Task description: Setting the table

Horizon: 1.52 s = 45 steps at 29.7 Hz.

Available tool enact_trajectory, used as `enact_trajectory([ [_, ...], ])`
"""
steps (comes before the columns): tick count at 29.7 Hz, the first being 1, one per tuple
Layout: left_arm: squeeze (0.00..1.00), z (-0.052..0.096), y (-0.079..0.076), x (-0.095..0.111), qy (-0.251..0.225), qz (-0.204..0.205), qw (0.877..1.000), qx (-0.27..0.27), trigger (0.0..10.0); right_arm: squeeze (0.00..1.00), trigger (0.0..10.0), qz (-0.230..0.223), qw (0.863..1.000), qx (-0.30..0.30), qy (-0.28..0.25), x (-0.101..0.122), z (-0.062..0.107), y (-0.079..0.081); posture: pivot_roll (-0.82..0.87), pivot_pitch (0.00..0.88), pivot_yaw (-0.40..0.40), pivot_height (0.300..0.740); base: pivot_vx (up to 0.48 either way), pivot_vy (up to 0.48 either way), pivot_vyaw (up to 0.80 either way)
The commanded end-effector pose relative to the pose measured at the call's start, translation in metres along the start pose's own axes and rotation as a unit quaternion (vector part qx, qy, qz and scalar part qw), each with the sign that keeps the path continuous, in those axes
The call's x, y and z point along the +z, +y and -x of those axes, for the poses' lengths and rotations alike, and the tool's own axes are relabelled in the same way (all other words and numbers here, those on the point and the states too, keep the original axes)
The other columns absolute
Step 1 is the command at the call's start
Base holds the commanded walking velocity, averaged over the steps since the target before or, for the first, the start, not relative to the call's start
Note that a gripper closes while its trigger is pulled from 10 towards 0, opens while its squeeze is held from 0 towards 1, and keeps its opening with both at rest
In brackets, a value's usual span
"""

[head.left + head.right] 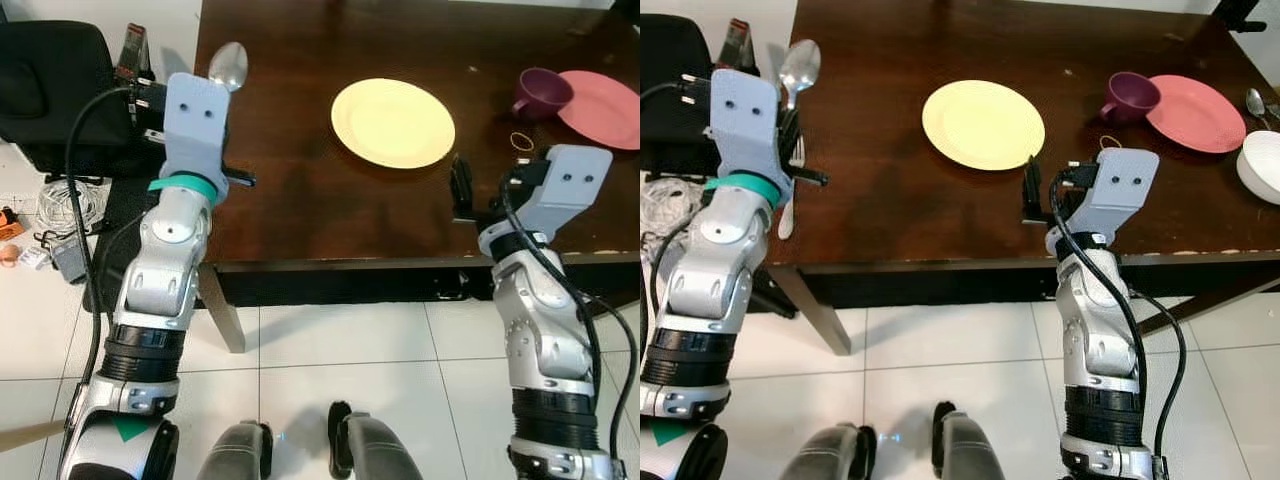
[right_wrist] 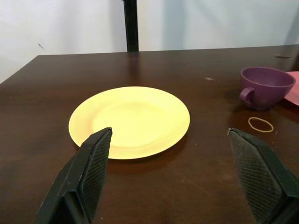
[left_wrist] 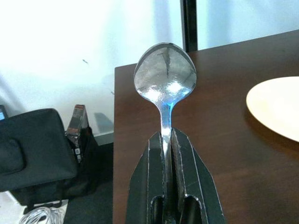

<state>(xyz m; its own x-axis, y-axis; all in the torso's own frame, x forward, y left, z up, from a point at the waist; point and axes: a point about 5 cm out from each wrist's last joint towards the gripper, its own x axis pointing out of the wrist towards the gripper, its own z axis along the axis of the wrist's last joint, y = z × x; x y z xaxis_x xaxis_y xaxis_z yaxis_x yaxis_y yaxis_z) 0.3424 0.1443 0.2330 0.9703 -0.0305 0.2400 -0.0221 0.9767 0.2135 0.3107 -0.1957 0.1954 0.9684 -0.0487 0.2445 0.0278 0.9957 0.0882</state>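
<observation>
My left gripper [image 3: 166, 136] is shut on the handle of a silver spoon [image 3: 165, 74], which stands bowl-up over the dark wooden table's [image 1: 300, 210] left end. In the left eye view the spoon [image 1: 229, 66] sticks out above the grey wrist mount. A yellow plate [image 1: 393, 122] lies flat in the middle of the table. My right gripper [image 2: 169, 134] is open and holds nothing, hovering low over the table's front edge just short of the yellow plate [image 2: 129, 120]. Under my left wrist a fork [image 1: 788, 215] lies at the table's left edge.
A purple cup [image 1: 541, 92] and a pink plate [image 1: 605, 108] sit at the right, with a rubber band [image 2: 260, 124] in front of the cup. Farther right are a white bowl [image 1: 1262, 165] and another spoon [image 1: 1255, 100]. A black chair [image 1: 50, 80] and cables [image 1: 70, 205] are on the floor to the left.
</observation>
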Motion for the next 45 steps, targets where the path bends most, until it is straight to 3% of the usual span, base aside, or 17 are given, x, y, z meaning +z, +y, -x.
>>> enact_trajectory([
  [1,0.00,0.0016,-0.0020,-0.0097,0.019,0.005,1.000,0.001,10.0,0.00,10.0,-0.004,1.000,-0.006,0.001,-0.0021,-0.0003,-0.0018,0.02,0.058,-0.008,0.740,0.000,0.000,0.00],
  [19,0.00,0.0027,0.0017,-0.0135,0.033,0.021,0.999,0.014,10.0,0.00,10.0,-0.025,1.000,-0.012,0.007,-0.0032,-0.0019,0.0001,0.02,0.060,-0.006,0.740,-0.042,0.000,0.00],
  [45,0.00,0.0047,0.0025,-0.0146,0.036,0.021,0.999,0.014,10.0,0.00,10.0,-0.028,0.999,-0.014,0.019,-0.0063,-0.0036,0.0016,0.02,0.061,-0.006,0.740,-0.457,0.000,0.00],
])
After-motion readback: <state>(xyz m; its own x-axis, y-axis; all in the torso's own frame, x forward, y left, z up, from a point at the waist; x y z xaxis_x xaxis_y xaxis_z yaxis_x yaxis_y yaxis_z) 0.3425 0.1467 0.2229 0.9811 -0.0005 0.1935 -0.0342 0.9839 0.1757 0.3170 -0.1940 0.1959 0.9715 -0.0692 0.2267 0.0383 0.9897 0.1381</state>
